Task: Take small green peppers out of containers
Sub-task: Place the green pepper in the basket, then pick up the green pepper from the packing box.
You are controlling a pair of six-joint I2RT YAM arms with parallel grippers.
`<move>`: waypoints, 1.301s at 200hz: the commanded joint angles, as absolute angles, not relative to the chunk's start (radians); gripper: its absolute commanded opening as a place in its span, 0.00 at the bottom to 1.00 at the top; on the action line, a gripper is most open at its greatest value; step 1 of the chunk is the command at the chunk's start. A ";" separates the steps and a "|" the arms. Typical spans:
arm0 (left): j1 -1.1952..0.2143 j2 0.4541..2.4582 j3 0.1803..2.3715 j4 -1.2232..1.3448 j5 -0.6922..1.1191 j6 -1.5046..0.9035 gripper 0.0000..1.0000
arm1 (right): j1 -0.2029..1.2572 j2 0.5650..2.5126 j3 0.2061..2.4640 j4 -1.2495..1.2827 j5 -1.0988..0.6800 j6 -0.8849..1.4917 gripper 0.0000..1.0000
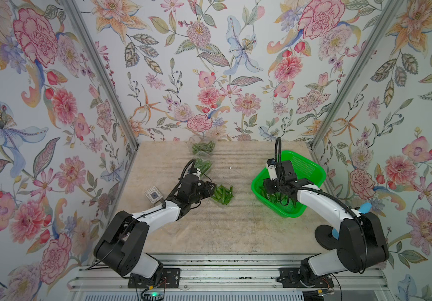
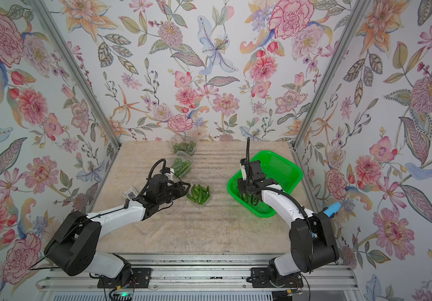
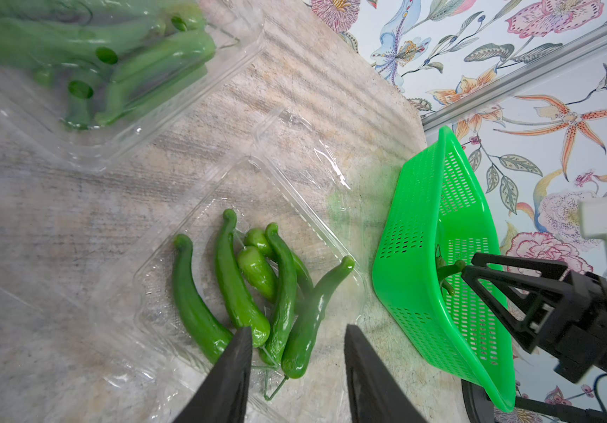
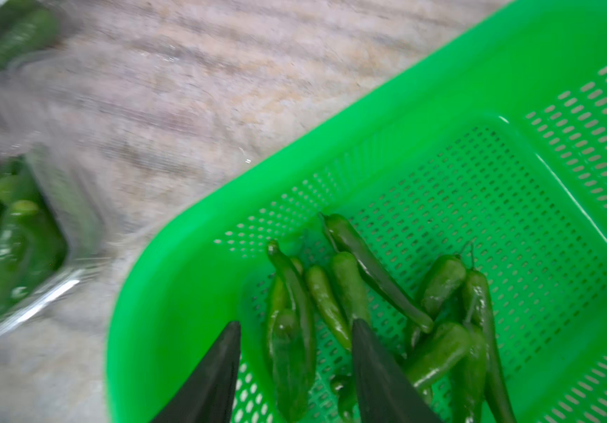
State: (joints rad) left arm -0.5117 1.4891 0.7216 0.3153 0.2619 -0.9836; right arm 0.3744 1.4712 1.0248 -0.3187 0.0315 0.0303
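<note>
Left wrist, glossy curved green peppers (image 3: 232, 278)

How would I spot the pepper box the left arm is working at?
Find the bright green basket. Beside it, mid-table, lies a clear container at the left gripper. Unlike the lidded container behind it, its peppers lie uncovered.

Basket: bright green perforated plastic basket (image 1: 304, 166), rectangular with rounded corners; its mesh floor lies right under the right fingers (image 4: 214, 381), and it sits near the left fingers (image 3: 228, 373) but apart from them.
Table: beige, streaked, worn flat board (image 1: 235, 229); under both pairs of fingers.
Case: small clear square plastic case with a dark centre (image 1: 154, 194); flat on the board, left of the left fingers, on the side away from the basket.
Walls: floral wallpaper panels (image 1: 209, 65); on three sides, well beyond the fingers.
Rails: silver metal corner rails (image 1: 100, 73); running up between the panels.
Blue piece: light-blue rounded piece (image 2: 333, 207); well to the right of the right fingers, at the board's edge; kind unclear.
</note>
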 commanded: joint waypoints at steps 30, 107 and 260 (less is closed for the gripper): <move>-0.506 1.471 0.706 0.320 0.256 -0.970 0.44 | 0.578 1.554 1.184 -0.362 -0.138 0.173 0.41; -0.467 1.410 0.632 0.327 0.250 -0.975 0.45 | 0.742 1.861 1.398 -0.362 -0.084 0.261 0.36; -0.419 1.351 0.567 0.345 0.277 -0.968 0.45 | 0.757 2.101 1.517 -0.395 0.000 0.260 0.39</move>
